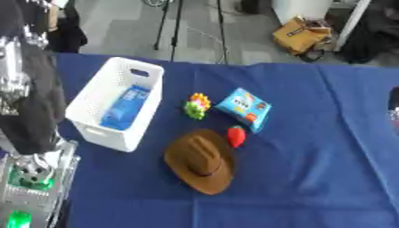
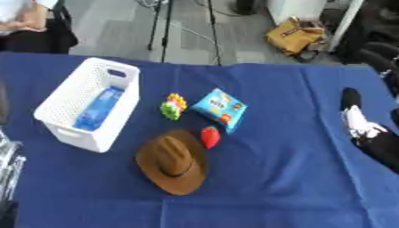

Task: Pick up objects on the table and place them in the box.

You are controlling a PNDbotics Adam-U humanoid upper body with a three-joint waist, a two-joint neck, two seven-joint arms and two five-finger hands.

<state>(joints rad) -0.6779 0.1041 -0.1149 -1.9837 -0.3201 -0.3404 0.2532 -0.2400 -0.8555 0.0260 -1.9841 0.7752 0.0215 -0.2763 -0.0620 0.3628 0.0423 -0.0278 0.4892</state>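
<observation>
Nearest lay the brown hat [image 2: 173, 163] on the blue-clothed counter [image 2: 296, 178], then a red strawberry toy [image 2: 210, 136], a blue snack pack [image 2: 221, 109], a yellow-green toy [image 2: 173, 106]. The white box [image 2: 64, 116] held one blue packet [image 2: 94, 113]. The right hand [image 2: 360, 124] was moving at the edge, whether its fingers were open or closed I could not tell; the left arm was seen at the other edge. Next pick probably demanded a reach across.

White box [image 1: 93, 129] holding blue packet [image 1: 124, 107] — hat [image 1: 200, 162], strawberry [image 1: 236, 136], snack bag [image 1: 244, 108], toy [image 1: 197, 105] alongside
</observation>
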